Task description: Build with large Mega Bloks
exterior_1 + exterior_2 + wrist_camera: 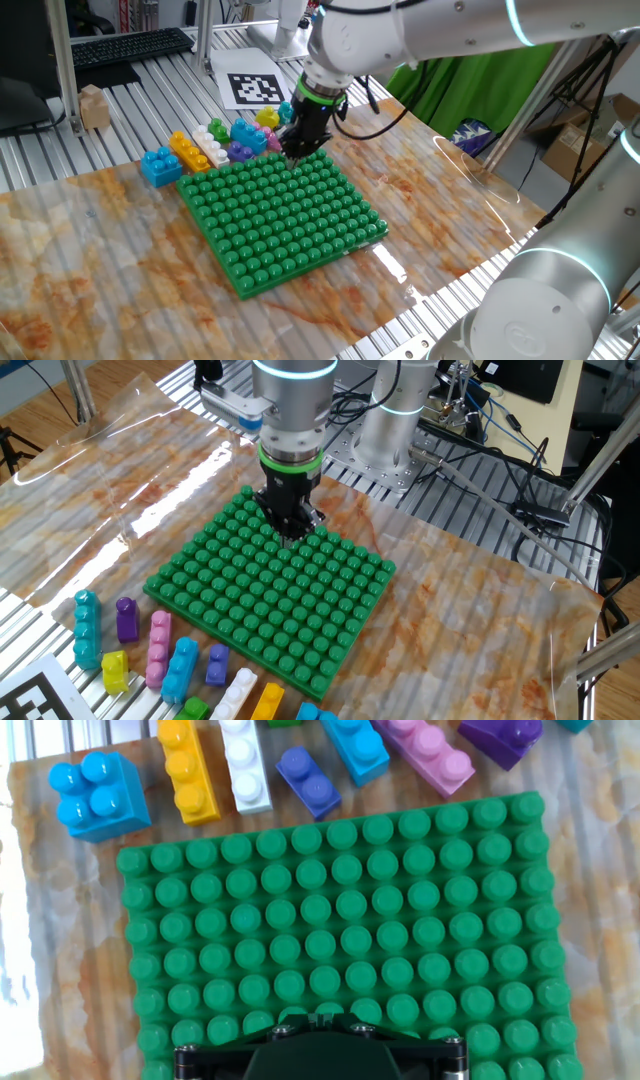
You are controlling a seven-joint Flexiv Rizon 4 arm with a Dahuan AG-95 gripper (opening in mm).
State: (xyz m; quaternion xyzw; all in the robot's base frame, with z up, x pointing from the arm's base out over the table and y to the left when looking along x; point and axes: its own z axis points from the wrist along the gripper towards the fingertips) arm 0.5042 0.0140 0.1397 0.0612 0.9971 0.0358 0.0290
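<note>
Mega Bloks: loose on the table, all in a cluster along one edge of the green baseplate (280, 215), none pressed onto its studs.

One fixed view, left to right: blue square block (160, 165), yellow-orange brick (188, 152), white brick (212, 143), then a tight huddle of green, purple and long blue pieces, with a yellow block (267, 117), then a teal one at the far right beside the arm. Gripper (298, 148) pointing straight down over the far edge of the plate, well clear of the studs. Behind it, a printed black-and-white marker (255, 88) on the slatted table.

Other fixed view, from the opposite side, same bricks spread clear of one another in front of the plate: teal brick (87, 628), purple block (126, 619), pink brick (159, 650), long light-blue brick (181, 668), small indigo brick (217, 664). Lower edge cutting off the white, orange and blue ones. Fingers seen here well above the plate's interior studs, nothing visible between them; no contact with the studs.

Hand view: looks down on the plate and only the nearest row of bricks, partly cropped at the top. Black hand body filling the bottom edge, fingertips out of sight.

Gripper clenched, holding nothing, dark fingers merging against the dark hand.
</note>
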